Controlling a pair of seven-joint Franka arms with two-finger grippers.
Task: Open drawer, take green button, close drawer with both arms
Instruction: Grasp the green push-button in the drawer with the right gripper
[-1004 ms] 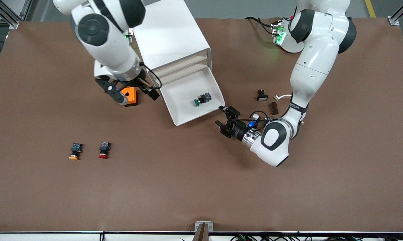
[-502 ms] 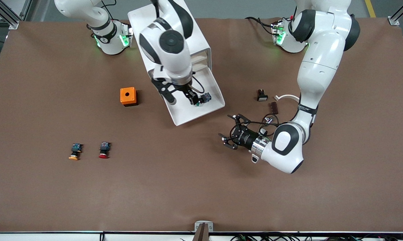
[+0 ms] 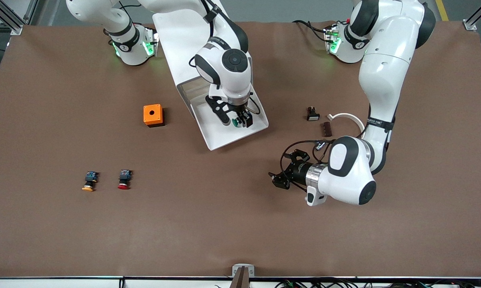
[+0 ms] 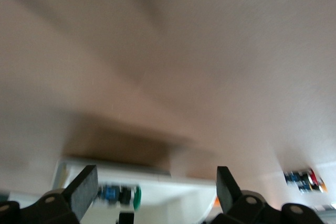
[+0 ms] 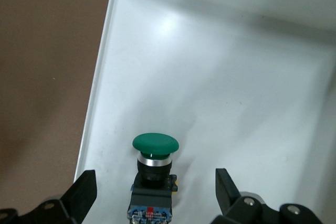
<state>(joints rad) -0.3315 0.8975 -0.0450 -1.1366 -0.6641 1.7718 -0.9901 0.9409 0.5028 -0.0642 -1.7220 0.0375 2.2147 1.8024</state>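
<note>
Button on the floor of the open drawer, green cap toward the drawer's side wall. Right gripper directly over it, fingers apart, straddling the body — the nearer arm. Left gripper waits over bare table, fingers apart, holding nothing.

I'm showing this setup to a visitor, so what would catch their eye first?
Probably the right gripper, jaws open, reaching down into the pulled-out white drawer over the green button lying inside it. Next, the left gripper, also open, hanging over bare table nearer the front camera than the drawer. The orange box stands beside the drawer, toward the right arm's end.
</note>
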